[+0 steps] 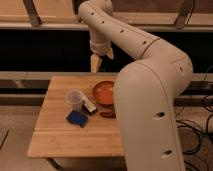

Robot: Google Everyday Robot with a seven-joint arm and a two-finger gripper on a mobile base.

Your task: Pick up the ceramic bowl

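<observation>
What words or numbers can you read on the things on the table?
No text can be read anywhere.
Small dark item beside the plastic cup: it has a pale patch, maybe a label, too blurred to read.
Ceramic bowl, blue object: no writing shows.
Gripper, hanging above the far edge of the table: no writing shows.

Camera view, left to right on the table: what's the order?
Plastic cup → small dark item → ceramic bowl. Blue object and dark-red object overlap these, so they are skipped. Gripper hangs above the table's far edge.
</observation>
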